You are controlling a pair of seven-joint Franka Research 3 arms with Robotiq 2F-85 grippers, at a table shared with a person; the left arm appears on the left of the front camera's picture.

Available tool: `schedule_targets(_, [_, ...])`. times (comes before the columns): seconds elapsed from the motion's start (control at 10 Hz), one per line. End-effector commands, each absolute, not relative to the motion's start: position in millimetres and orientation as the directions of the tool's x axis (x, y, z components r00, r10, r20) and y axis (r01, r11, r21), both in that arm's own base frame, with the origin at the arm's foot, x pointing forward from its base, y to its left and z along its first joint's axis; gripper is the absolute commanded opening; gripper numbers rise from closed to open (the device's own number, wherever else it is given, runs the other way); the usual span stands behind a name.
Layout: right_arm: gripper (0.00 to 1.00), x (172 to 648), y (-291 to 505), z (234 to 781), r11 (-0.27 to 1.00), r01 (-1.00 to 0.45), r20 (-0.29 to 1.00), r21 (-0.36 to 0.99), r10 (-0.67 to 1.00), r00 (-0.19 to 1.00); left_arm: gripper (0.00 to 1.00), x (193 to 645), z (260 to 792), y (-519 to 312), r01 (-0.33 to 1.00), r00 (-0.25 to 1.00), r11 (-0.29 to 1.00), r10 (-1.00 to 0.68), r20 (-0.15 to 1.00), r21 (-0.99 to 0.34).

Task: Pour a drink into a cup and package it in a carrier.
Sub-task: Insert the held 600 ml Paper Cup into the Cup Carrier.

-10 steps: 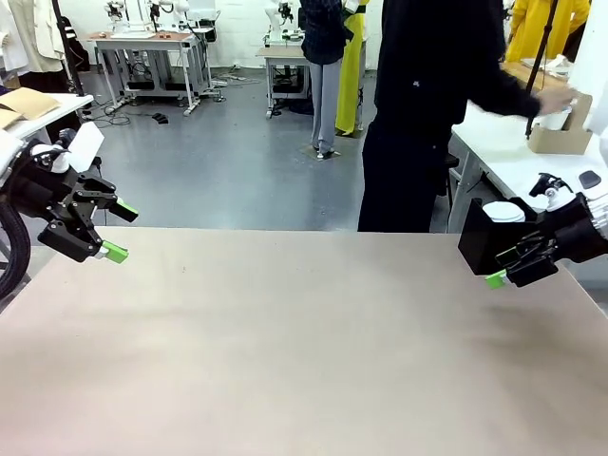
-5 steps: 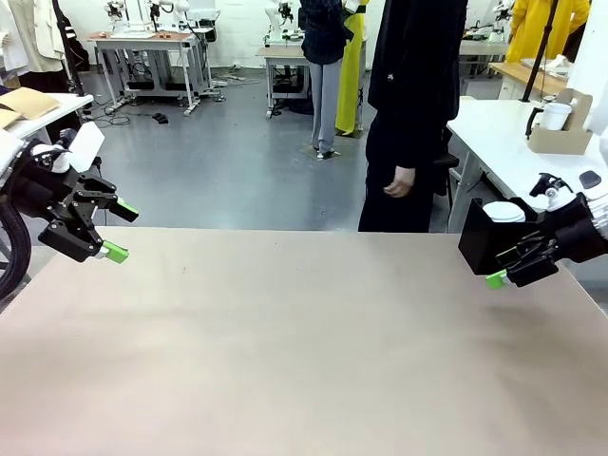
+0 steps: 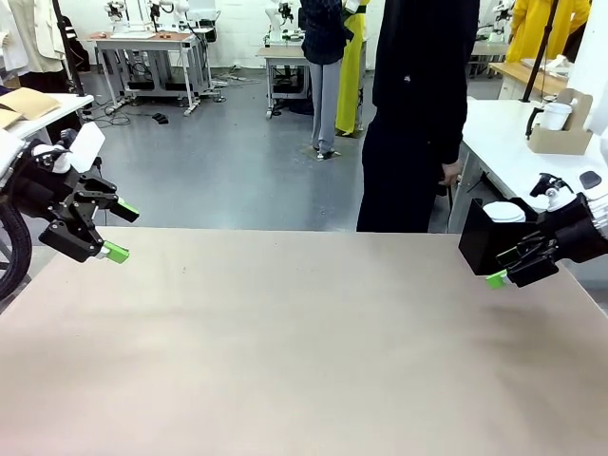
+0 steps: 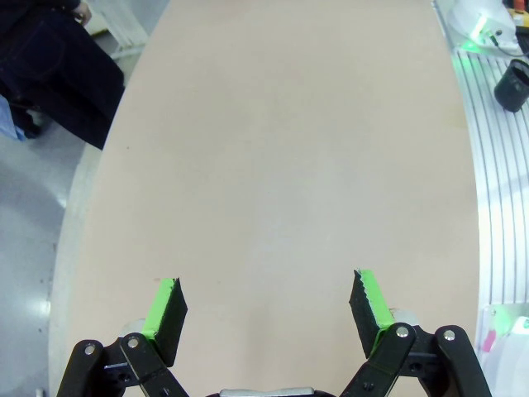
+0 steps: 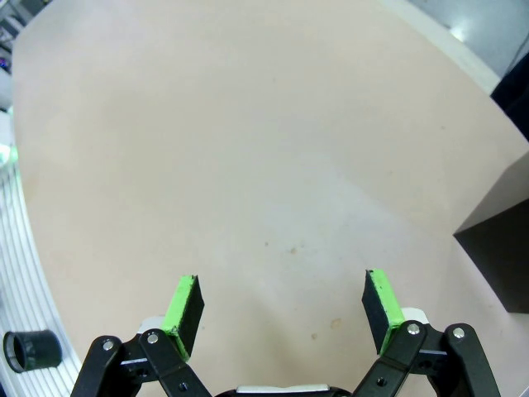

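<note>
The left gripper (image 3: 119, 231) hung with jaws spread wide and holding nothing above the left edge of the beige table (image 3: 304, 351). The right gripper (image 5: 281, 310) likewise stood spread and unloaded at the right edge, just beside a black box (image 3: 486, 239). A cardboard carrier (image 3: 560, 133) with a white cup (image 3: 556, 116) sat on a side table (image 3: 503, 142) beyond.

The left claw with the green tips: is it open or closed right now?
Open. The left gripper has its two green pads set wide apart with only bare table between them, holding nothing.
</note>
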State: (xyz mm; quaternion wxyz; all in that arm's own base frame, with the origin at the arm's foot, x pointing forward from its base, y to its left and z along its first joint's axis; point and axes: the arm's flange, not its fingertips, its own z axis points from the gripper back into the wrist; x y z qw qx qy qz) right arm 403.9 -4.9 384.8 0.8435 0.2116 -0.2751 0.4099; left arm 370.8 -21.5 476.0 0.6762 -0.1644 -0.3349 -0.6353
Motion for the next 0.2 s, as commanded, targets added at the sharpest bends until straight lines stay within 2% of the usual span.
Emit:
schedule_targets(0.0, [0.97,404.7,-5.5,386.4,0.578,-0.808,0.636,0.117,0.581,0.508,1.00,372.0,474.4,-20.6,0.968,-0.054,0.128,-0.734,0.677,0.216])
schedule_targets(0.1, [0.97,404.7,-5.5,386.4,0.578,-0.808,0.636,0.117,0.581,0.508,1.00,372.0,474.4,-20.6,0.968,-0.054,0.128,-0.734,0.677,0.216])
